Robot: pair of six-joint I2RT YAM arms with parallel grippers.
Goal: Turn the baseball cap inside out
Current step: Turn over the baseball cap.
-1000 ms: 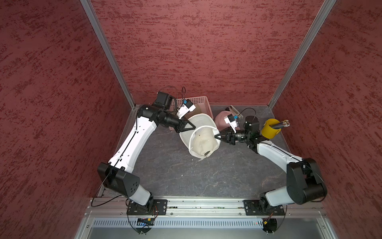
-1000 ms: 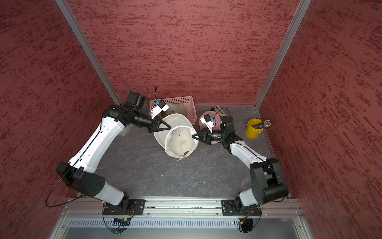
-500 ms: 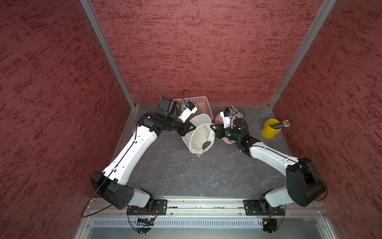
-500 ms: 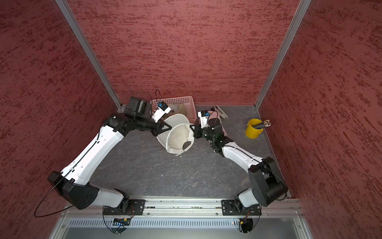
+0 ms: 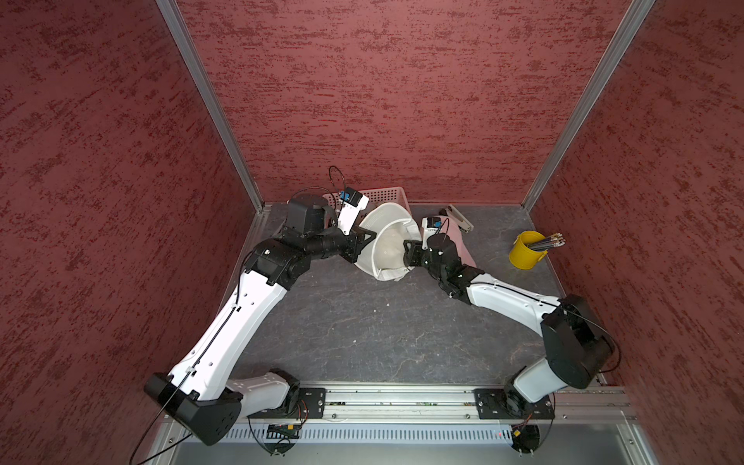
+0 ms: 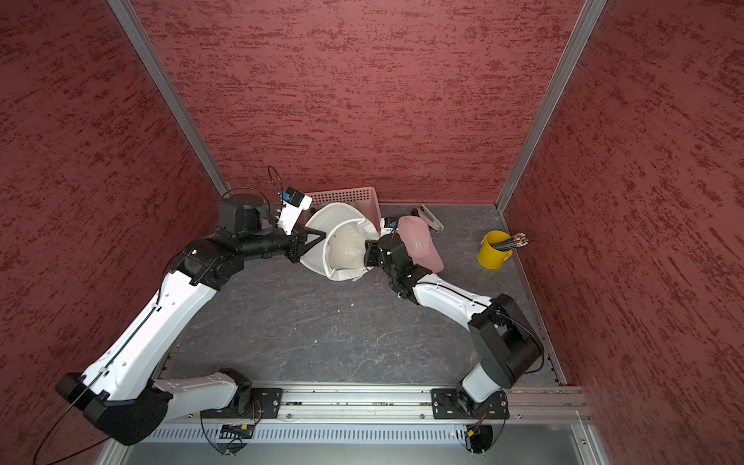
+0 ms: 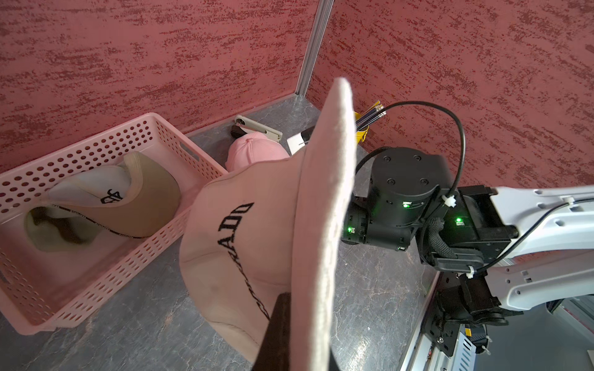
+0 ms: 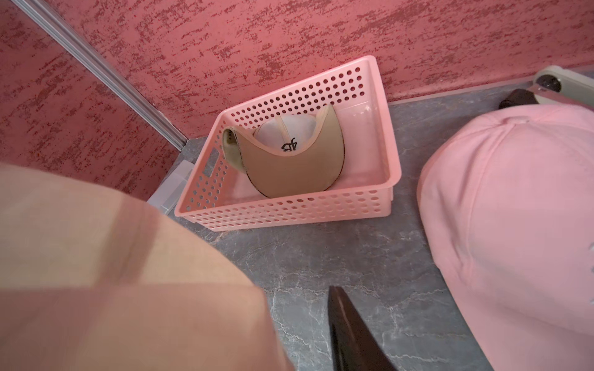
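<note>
My left claw (image 5: 363,240) pinches the brim (image 5: 380,219) of the cream baseball cap (image 5: 389,246), held hollow-up at twelve o'clock of the surface (image 5: 362,330), while my right claw (image 5: 407,253) pokes in from its three o'clock side, gripping nothing.

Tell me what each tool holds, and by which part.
The left tool is shut on the cream cap, at its brim's edge. The right tool grips nothing.

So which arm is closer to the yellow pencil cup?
The right. The right pincer sits at the white cap on the side toward the yellow cup; the left pincer grips its brim on the opposite side, farther away.
</note>
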